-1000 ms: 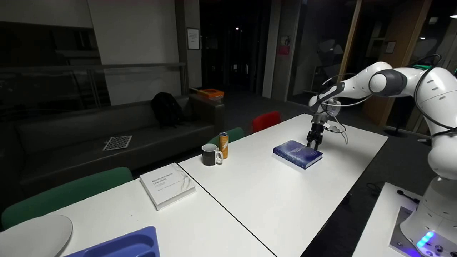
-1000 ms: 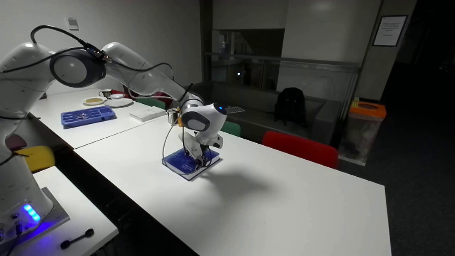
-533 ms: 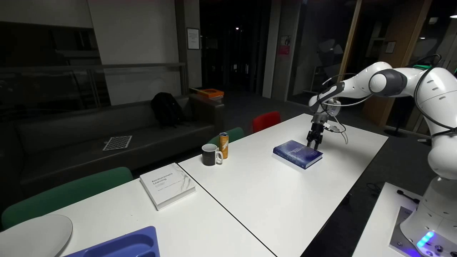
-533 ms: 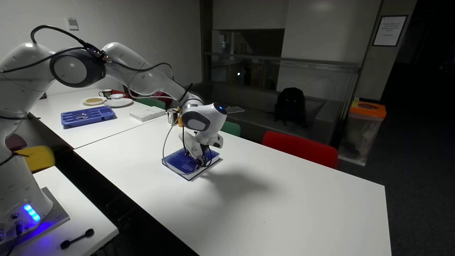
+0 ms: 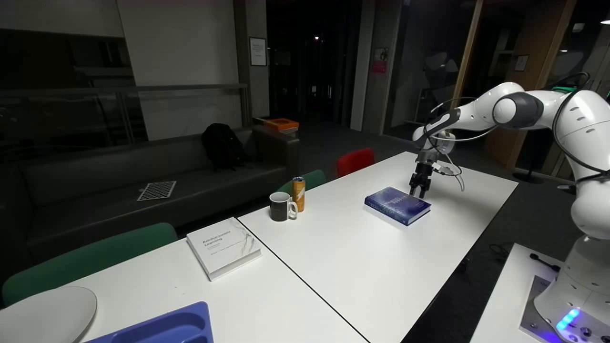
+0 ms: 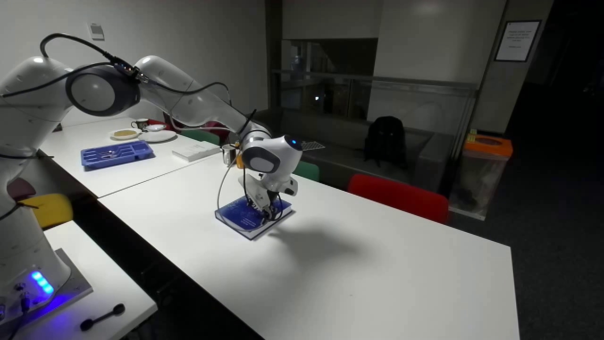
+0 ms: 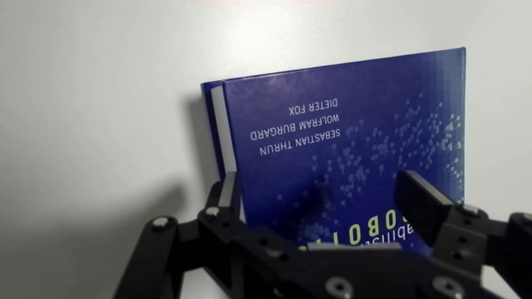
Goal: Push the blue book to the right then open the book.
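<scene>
The blue book lies closed and flat on the white table, in both exterior views [image 5: 396, 206] [image 6: 238, 215]. In the wrist view the blue book [image 7: 291, 120] shows its dark blue cover with upside-down print; its pale page edge is on the left. My gripper is at the book's side away from the mug [image 5: 417, 193] [image 6: 270, 218]. In the wrist view the gripper [image 7: 319, 182] is open with nothing between its fingers. Its left finger overlaps the page edge and its right finger is over the cover. I cannot tell whether a fingertip touches the book.
A white book [image 5: 224, 247], a mug [image 5: 280, 207] and an orange can [image 5: 299, 194] stand toward the table's other end. A blue tray [image 6: 118, 153] and plates [image 6: 158, 136] are farther along. A red chair [image 6: 398, 196] is at the table's far edge.
My gripper has barely moved since half a second ago. The blue book has not visibly moved.
</scene>
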You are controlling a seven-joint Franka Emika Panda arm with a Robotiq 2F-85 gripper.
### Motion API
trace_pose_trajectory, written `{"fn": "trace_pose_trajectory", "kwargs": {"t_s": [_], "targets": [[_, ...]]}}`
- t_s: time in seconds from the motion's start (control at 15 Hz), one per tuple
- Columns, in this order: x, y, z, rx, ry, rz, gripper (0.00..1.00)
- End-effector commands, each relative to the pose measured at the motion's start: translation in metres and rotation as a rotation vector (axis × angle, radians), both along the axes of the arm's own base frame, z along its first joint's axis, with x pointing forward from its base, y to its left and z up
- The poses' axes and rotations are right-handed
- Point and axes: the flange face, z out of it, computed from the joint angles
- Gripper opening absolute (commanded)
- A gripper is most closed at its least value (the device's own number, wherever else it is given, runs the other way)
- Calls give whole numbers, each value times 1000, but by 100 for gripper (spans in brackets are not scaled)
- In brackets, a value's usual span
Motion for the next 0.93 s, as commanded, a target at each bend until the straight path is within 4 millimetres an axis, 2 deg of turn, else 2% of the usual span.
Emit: {"fn": "trace_pose_trajectory", "kwargs": {"t_s": [0.0,0.53,0.87], "targets": [[3,-8,2,18,-10,9,100],[3,-7,-8,24,2,11,100],[3,-6,-8,29,2,9,100]]}}
